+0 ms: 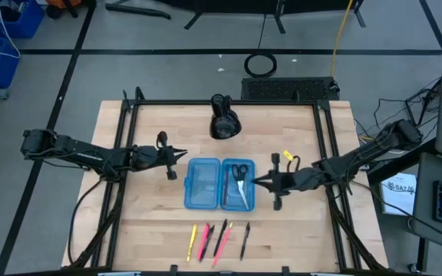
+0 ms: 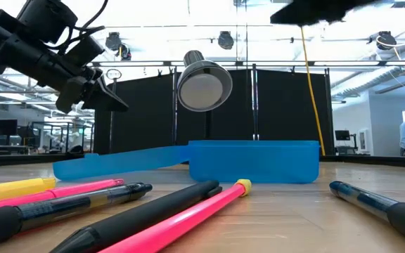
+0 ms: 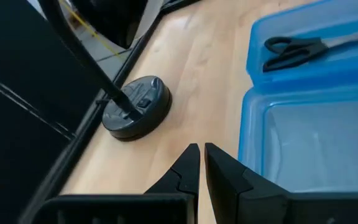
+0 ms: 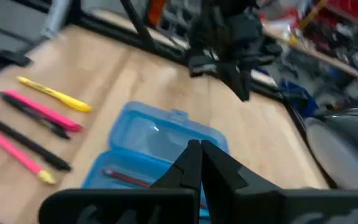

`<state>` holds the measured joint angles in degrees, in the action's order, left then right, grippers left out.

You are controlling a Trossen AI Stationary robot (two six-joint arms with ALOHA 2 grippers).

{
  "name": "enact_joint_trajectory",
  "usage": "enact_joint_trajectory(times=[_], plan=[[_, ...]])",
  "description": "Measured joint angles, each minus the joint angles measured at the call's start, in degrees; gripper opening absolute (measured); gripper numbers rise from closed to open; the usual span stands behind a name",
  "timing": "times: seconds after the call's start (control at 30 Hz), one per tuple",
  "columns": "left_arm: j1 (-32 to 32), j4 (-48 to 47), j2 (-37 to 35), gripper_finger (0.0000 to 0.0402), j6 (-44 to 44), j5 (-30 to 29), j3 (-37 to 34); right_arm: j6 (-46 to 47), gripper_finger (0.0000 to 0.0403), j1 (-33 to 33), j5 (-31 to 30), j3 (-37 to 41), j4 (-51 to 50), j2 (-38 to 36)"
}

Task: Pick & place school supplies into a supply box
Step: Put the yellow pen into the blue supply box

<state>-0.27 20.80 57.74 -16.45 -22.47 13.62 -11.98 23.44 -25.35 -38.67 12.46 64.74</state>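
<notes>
1. Pens (image 1: 219,239) lie nearest the low camera, in a row at the front edge of the desk (image 1: 152,222): we count a yellow one (image 1: 192,233), pink ones, dark ones and one set apart on the right (image 1: 245,239).
2. Each pen's long axis runs roughly front to back, near parallel to the long sides of the box (image 1: 219,183).
3. We see the box lying open at mid-desk, behind the pens, both halves flat. Scissors (image 1: 239,172) already rest in its right half, with what looks like a red pen beside them; the left half looks bare.
4. Our left end effector (image 1: 183,152) hovers just beside the box's back-left corner, fingers pressed together and holding nothing.
5. Our right end effector (image 1: 256,182) hovers at the box's right edge, likewise closed and empty.
6. We judge the coming pick turns on this: the pens lie forward of both end effectors, toward the front edge, beyond the box. The right one sits nearer the row, especially the lone dark pen, so it seems the better placed; its fingers would need to open and close across the pen's width.
7. A lamp (image 1: 223,121) stands behind the box, out of the way.
</notes>
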Motion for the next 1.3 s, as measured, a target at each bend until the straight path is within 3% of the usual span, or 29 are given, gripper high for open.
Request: enact_joint_trajectory(times=[0.13,0.3,0.4,0.53,0.7,0.83,1.0,1.07,1.2,1.3], plan=[[-1.96,0.18,0.0,0.0031,2.29,1.52,-0.02,-2.33,0.0001,1.13,1.07,14.02,21.76,-3.84],[-4.49,1.87,0.0,0.0031,6.83,1.56,0.0,-1.82,0.0001,-0.57,-6.28,27.11,37.13,-8.97],[-5.23,3.55,0.0,0.0031,10.3,1.62,0.01,-0.65,0.0,-3.8,-3.36,32.4,37.24,-14.14],[-5.98,5.02,0.0,0.0031,12.32,1.5,0.03,1.82,0.0,-9.57,9.39,37.4,35.8,-21.12],[-5.97,5.96,0.0,0.0031,14.27,1.43,0.03,5.13,0.0,-15.98,20.93,37.5,28.11,-25.72],[-6.0,6.6,0.0,0.0031,18.4,1.76,0.03,5.97,0.0,-19.24,28.08,37.61,28.94,-26.24],[-9.18,7.81,0.0,0.0031,16.26,11.29,0.03,6.35,0.0,-20.97,34.66,37.68,26.92,-26.23],[-11.85,11.12,0.0,0.0031,15.95,12.06,0.06,6.16,0.0,-20.98,34.71,37.72,26.66,-26.21],[-19.13,9.55,0.0,0.0031,19.15,6.32,4.17,7.92,0.0,-20.98,34.65,37.73,26.48,-26.22],[-26.96,-3.21,0.66,0.0031,20.53,-5.57,11.27,7.69,0.0,-20.98,34.65,37.77,26.21,-26.21]])
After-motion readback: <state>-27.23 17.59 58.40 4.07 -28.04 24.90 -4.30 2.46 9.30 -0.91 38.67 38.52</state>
